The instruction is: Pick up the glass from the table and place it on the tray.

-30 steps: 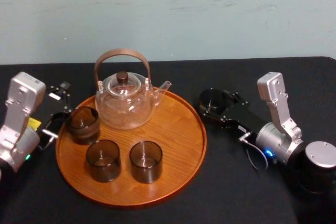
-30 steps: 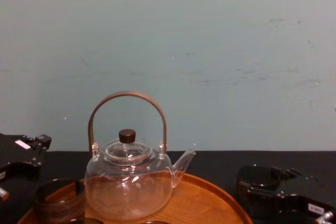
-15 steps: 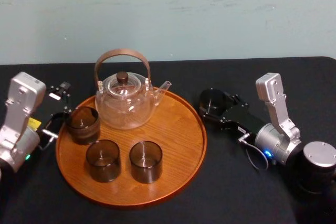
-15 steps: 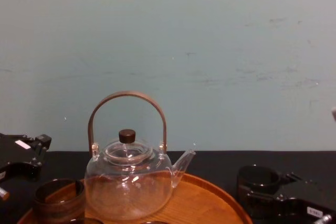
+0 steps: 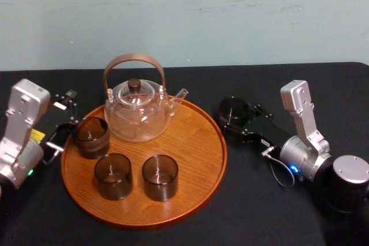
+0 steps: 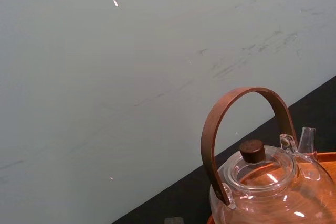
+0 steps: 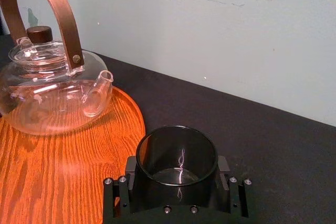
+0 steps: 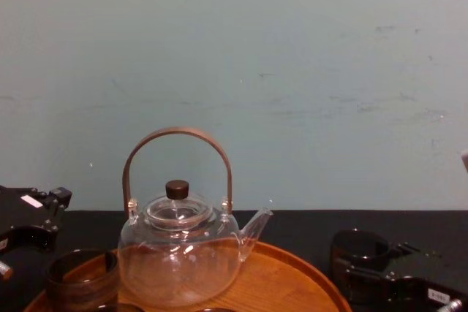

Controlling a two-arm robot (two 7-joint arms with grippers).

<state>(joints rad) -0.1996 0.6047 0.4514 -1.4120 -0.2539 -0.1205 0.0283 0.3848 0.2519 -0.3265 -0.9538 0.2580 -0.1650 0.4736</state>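
Two claws: right claw [image 5: 233,112] clenched on the glass [image 7: 177,163], tray [image 5: 196,200] just to its left; gripped side-on, we judge, to lift it over the rim; left claw [image 5: 62,120] idle, closed, across the tray.

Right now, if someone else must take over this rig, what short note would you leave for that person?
Right pincer: shut on the fourth glass, to the right of the tray, low at the table. It is not lifted yet.
Left pincer: closed and idle beside the tray's left rim.
Done: three glasses stand on the tray, in front of the teapot.
Left: carry the fourth glass onto the tray, perhaps onto its bare right part, then release.
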